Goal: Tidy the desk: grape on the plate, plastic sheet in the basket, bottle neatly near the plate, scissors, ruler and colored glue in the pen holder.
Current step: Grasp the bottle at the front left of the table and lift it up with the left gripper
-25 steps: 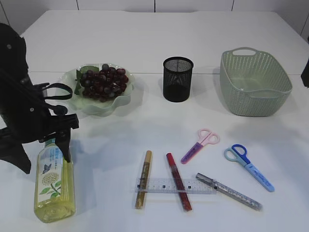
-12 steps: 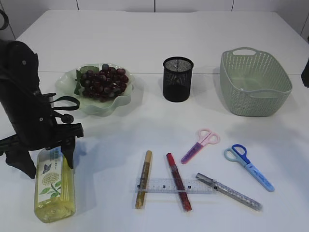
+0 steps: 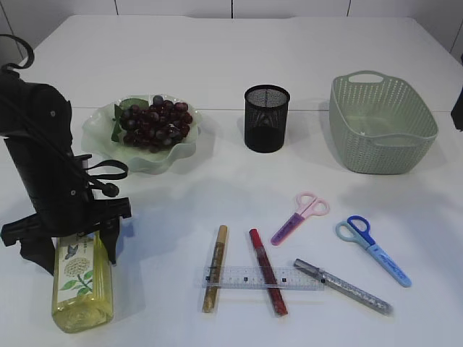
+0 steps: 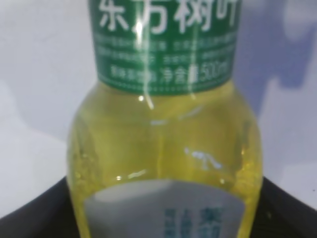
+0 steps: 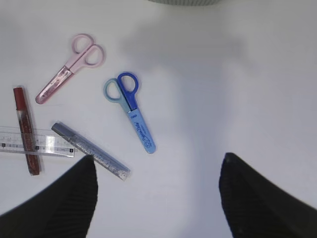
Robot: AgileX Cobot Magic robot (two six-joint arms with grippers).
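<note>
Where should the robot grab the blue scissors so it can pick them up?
Probably across the long capped blade part of the blue scissors, coming straight down from above. They lie flat on the table with bare space on both sides, so the open right gripper could close on that straight, narrow section.

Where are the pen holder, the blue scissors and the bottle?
pen holder (image 3: 266, 123), exterior view, mesh wall.
blue scissors (image 5: 132, 108), right wrist view, just below the handles.
bottle (image 4: 163, 148), left wrist view, clear shoulder below the green label.

Bright, even light floods the white table (image 3: 239, 65) with soft shadows beneath the basket (image 3: 382, 123) and left arm (image 3: 51, 173), while the left wrist view's bottle (image 4: 166, 148) is blurred with small glints.
</note>
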